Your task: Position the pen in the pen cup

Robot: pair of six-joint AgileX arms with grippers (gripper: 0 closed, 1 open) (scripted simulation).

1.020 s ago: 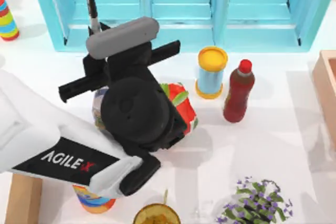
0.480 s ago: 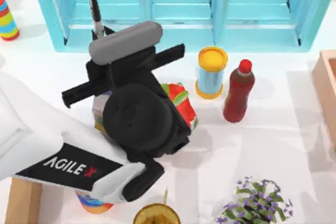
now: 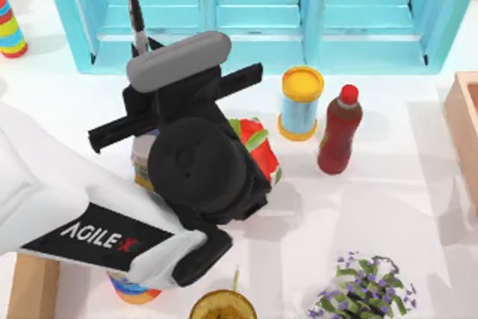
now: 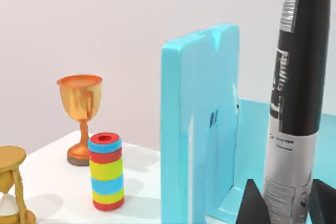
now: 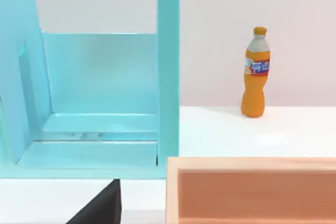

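Note:
My left gripper (image 3: pixel 140 44) is shut on the pen (image 3: pixel 134 14), a black marker with a grey lower barrel. It holds the pen in front of the turquoise shelf's left bay, tip pointing away from the gripper. In the left wrist view the pen (image 4: pixel 294 103) stands tall between the two black fingertips (image 4: pixel 252 204). A blue cylinder with a yellow rim (image 3: pixel 301 102), which looks like the pen cup, stands upright on the table to the right of the arm, apart from the gripper. A black part of my right gripper (image 5: pixel 100 208) shows beside a wooden box.
The turquoise shelf (image 3: pixel 254 5) runs along the back. A red sauce bottle (image 3: pixel 339 129) stands beside the yellow-rimmed cylinder. A red-green packet (image 3: pixel 258 151) and a can (image 3: pixel 140 162) lie under my left arm. A striped cylinder (image 3: pixel 10 29) sits far left, a wooden box (image 3: pixel 464 121) far right, and flowers (image 3: pixel 366 289) at the front.
My left arm with the pen shifted slightly right and toward the front in the first half second, then held nearly still.

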